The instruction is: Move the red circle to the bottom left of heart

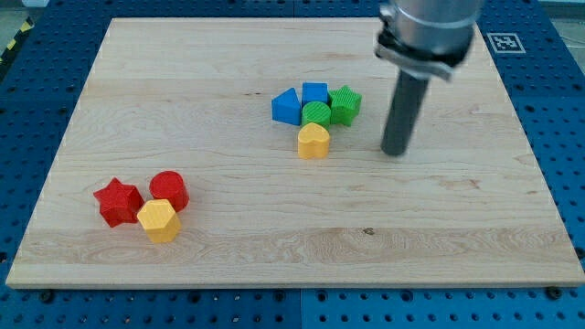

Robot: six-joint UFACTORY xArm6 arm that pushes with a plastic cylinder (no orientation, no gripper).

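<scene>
Red circle [169, 190] sits at the table's [274, 251] lower left, touching red star [118, 202] and yellow hexagon [158, 220], well apart from yellow heart [313, 140]; tip [395, 151] right of heart, no gripper fitted.

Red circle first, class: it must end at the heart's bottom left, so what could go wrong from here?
1. The red circle touches the red star and yellow hexagon; a push may drag them along.
2. My tip is far right, beyond the yellow heart; crossing over could knock it.
</scene>
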